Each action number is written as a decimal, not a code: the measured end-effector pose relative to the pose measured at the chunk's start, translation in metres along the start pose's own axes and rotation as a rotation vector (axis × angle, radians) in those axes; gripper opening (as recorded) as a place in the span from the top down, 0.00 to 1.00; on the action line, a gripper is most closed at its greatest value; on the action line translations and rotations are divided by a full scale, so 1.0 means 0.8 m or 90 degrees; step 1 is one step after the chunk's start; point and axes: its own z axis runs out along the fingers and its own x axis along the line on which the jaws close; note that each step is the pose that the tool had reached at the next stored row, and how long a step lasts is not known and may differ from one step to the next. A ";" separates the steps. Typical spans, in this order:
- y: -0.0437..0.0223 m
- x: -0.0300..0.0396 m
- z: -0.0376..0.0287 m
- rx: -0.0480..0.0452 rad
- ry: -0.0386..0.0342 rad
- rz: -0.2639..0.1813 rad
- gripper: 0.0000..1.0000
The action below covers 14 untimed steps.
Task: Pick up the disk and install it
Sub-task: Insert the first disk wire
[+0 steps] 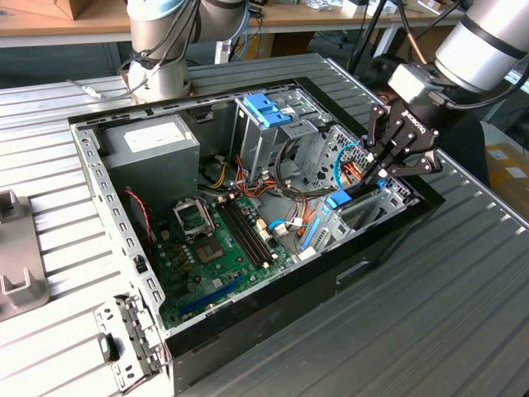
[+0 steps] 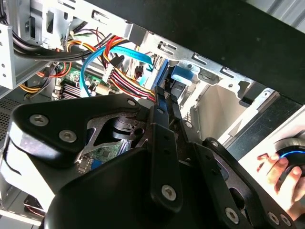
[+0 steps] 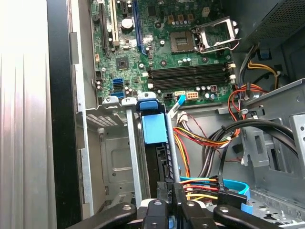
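While angled down at the case's three-o'clock edge:
Hand (image 1: 376, 169): fingers closed together
Disk (image 3: 154, 128): upright in its bay, just below the fingertips
Case (image 1: 99, 178): open on counter (image 1: 463, 314)

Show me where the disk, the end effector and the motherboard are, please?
disk (image 3: 154, 129), first wrist view, on its light blue carrier face.
end effector (image 1: 382, 165), exterior view, midway between its fingertips.
motherboard (image 1: 216, 258), exterior view, on the green board.

Lab: workbenches (image 1: 50, 21), opened computer case (image 1: 248, 240)

No print reads clearly (perhaps lettering, too blurred).
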 end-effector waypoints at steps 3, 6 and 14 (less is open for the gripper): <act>-0.0002 0.0001 0.0014 0.0000 -0.0001 0.000 0.83; -0.0004 0.0002 0.0023 -0.0001 -0.0005 0.000 0.83; 0.0000 0.0001 0.0002 -0.0003 -0.0016 -0.001 0.83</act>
